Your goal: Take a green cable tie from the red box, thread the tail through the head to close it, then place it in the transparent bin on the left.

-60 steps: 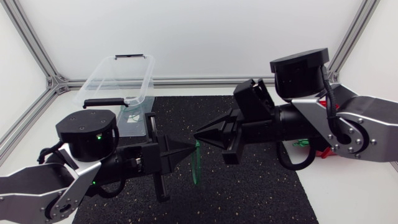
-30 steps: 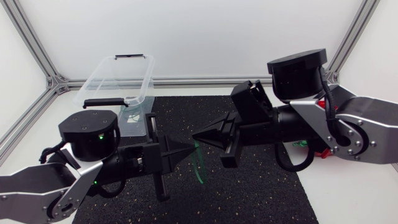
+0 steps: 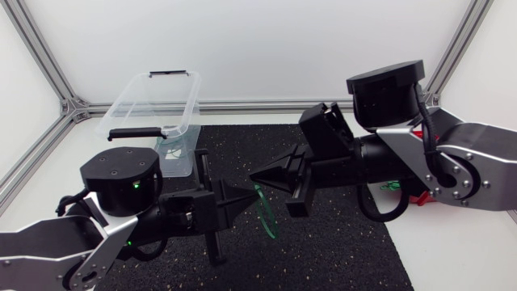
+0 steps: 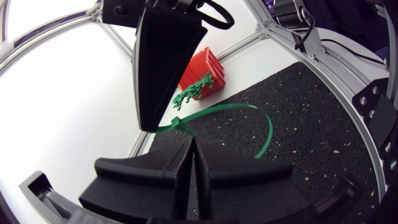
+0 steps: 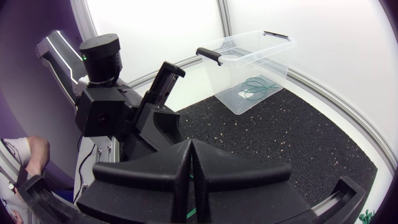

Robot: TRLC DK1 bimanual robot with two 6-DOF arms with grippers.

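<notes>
Grippers meet nose to nose just right of the transparent bin (image 3: 121, 101). The left gripper (image 3: 246, 196) and right gripper (image 3: 257, 176) each pinch the green cable tie (image 3: 266, 218), probably to draw its tail through the head. Since a second ago the left gripper has dropped slightly, and the loop hangs rounder.

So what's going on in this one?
Both arms meet over the mat. The left gripper and right gripper are each shut on a green tie, which hangs between their tips as a loop. I can't tell whether its tail is fully through the head. The bin, beyond the left arm, already holds a looped tie. The red box holds more.
</notes>
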